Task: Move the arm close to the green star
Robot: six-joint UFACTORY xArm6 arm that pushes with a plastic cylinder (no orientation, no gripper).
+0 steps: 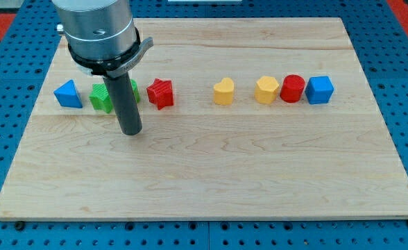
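Note:
My dark rod comes down from the grey arm at the view's top left, and my tip (131,131) rests on the wooden board. The green star (101,97) lies just above and to the left of my tip, close to the rod. A second green block (132,90) is mostly hidden behind the rod; its shape cannot be made out. A blue triangle (68,94) lies left of the green star. A red star (161,93) lies right of the rod.
Along the same row to the view's right lie a yellow heart (223,92), a yellow block (266,89), a red cylinder (293,89) and a blue block (320,89). The wooden board (211,173) sits on a blue perforated table.

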